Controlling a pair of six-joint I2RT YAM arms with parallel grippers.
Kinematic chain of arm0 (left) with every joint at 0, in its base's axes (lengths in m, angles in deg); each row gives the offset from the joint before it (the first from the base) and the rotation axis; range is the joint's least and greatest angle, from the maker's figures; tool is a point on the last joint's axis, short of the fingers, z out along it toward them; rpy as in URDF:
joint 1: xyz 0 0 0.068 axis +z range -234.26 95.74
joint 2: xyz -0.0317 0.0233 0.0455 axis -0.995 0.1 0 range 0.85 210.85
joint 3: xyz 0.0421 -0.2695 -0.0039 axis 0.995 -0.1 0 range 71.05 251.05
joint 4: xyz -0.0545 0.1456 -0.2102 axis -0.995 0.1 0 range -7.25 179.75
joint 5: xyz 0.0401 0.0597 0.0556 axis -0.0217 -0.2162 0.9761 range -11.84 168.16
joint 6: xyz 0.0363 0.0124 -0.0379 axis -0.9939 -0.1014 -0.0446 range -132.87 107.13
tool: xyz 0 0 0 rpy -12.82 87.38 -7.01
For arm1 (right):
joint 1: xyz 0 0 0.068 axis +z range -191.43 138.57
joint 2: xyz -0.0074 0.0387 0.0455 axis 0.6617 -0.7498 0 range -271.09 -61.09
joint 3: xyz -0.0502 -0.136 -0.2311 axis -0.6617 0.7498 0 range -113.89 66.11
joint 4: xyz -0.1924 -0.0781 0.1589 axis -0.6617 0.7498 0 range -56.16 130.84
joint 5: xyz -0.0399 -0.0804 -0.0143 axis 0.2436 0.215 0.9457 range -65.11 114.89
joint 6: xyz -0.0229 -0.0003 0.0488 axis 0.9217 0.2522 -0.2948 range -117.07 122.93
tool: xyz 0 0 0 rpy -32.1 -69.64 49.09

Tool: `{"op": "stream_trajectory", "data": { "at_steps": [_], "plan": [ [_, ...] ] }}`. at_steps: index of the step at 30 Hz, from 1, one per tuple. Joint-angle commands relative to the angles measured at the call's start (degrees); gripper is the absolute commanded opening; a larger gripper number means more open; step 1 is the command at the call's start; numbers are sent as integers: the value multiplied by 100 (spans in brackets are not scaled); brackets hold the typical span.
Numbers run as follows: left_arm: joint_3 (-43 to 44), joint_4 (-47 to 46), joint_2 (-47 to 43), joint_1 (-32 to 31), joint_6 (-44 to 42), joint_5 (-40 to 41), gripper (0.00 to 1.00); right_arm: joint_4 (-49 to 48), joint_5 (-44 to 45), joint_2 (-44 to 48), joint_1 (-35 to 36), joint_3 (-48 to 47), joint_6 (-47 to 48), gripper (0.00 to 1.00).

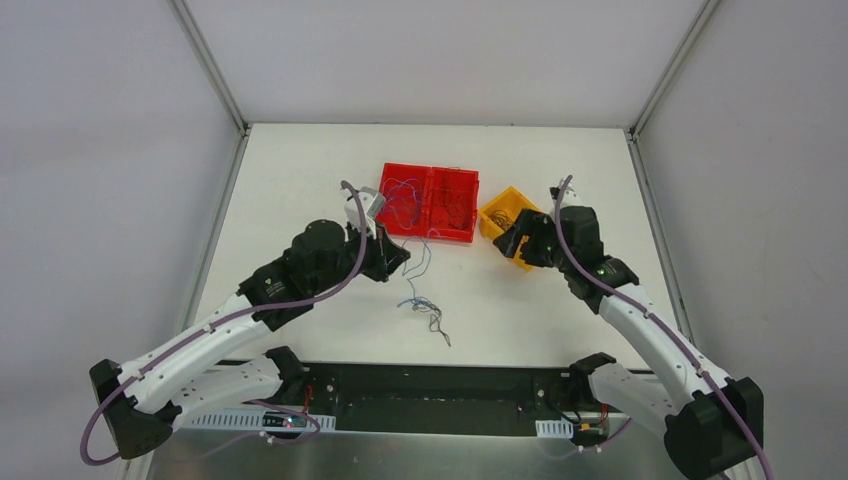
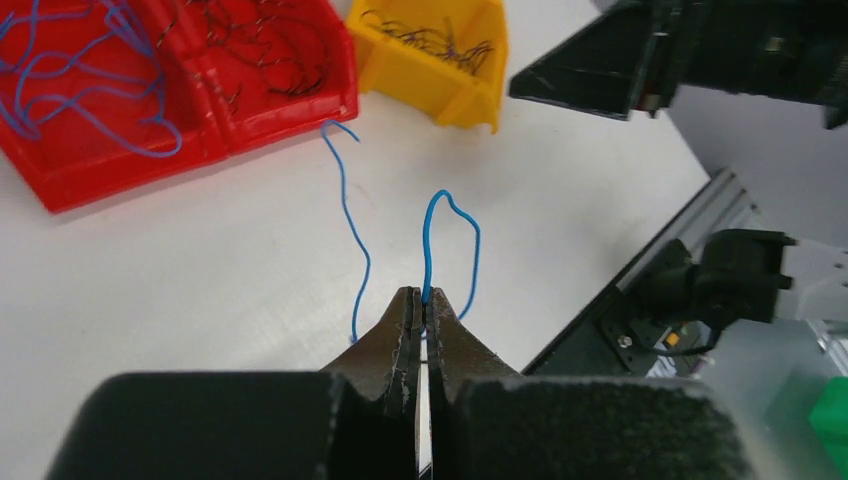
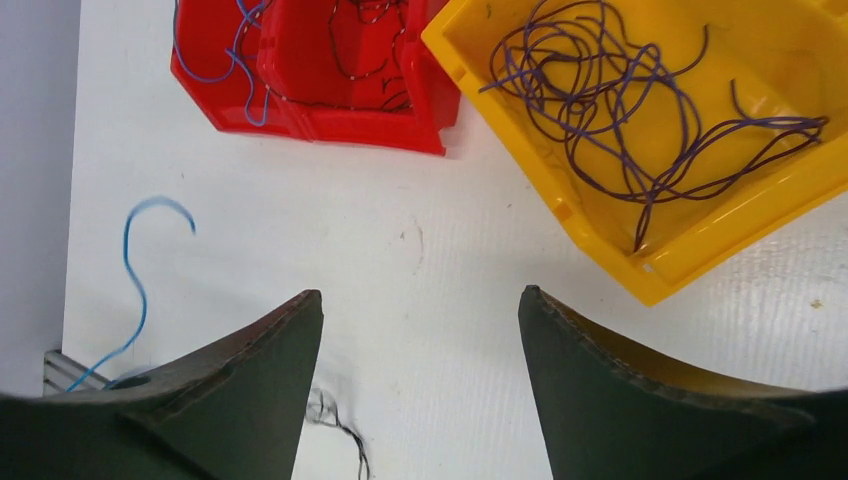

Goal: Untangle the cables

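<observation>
My left gripper (image 2: 424,293) is shut on a thin blue cable (image 2: 428,230), which loops up out of its tips; a second blue strand (image 2: 350,220) hangs beside it. In the top view the left gripper (image 1: 398,255) holds this cable (image 1: 426,255) just in front of the red bins. A small tangle of blue and dark cables (image 1: 425,310) lies on the table below it. My right gripper (image 3: 420,300) is open and empty over the table beside the yellow bin (image 3: 600,250), which holds purple cables (image 3: 590,60). A dark cable (image 3: 335,420) shows by its left finger.
Two joined red bins (image 1: 440,236) stand mid-table; the left one holds blue cables (image 2: 90,100), the right one dark cables (image 2: 270,60). The yellow bin (image 1: 505,220) stands to their right, next to the right gripper (image 1: 515,240). The table's near edge has a black rail (image 1: 440,385).
</observation>
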Motion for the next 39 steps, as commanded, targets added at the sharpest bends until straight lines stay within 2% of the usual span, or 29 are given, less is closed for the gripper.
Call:
{"op": "stream_trajectory", "data": {
  "at_steps": [1, 6, 14, 23, 33, 39],
  "plan": [
    [-276, 206, 196, 96, 287, 544, 0, -389, -407, 20, 183, 263, 45, 75],
    [-360, 217, 147, 101, 169, 600, 0, -603, -514, -12, 591, 485, -102, 74],
    [-382, 219, 183, 100, 25, 684, 0, -1081, -23, -587, 1582, 787, -498, 71],
    [-400, 217, 166, 100, 67, 725, 0, -1752, 421, -1710, 2780, 306, -587, 64],
    [-524, 297, -5, 101, 229, 1129, 0, -1492, 2165, -2967, 3865, -225, -899, 68],
    [-648, 342, -66, 103, 397, 1314, 0, -1363, 2656, -3437, 4205, -559, -867, 67]
  ]
}}
